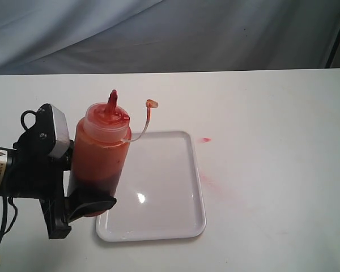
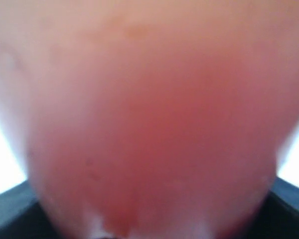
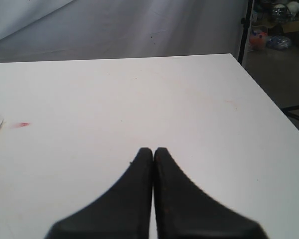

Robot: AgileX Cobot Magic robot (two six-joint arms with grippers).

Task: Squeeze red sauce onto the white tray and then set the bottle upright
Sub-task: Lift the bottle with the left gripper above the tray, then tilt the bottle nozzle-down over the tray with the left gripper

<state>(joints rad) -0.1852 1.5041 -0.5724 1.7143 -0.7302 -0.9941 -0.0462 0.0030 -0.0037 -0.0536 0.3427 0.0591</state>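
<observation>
The white surface [image 1: 272,113] carries the white tray [image 1: 164,187], which shows no red blobs. At the tray's left rim the bottle [image 1: 102,153] is held nearly upright, with its nozzle [image 1: 112,99] on top. The left claw [image 1: 89,195] clamps its lower body, so tipping the nozzle over the tray looks like the next move. The right claw [image 3: 153,154], pinched together and empty, sits well beyond the tray's right side. The red sauce [image 1: 99,184] fills the bottle nearly up to its shoulder.

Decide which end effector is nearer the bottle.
Left. The left end effector clamps the bottle low on its body; the right end effector hangs shut above the table, past the white tray, well apart.
</observation>
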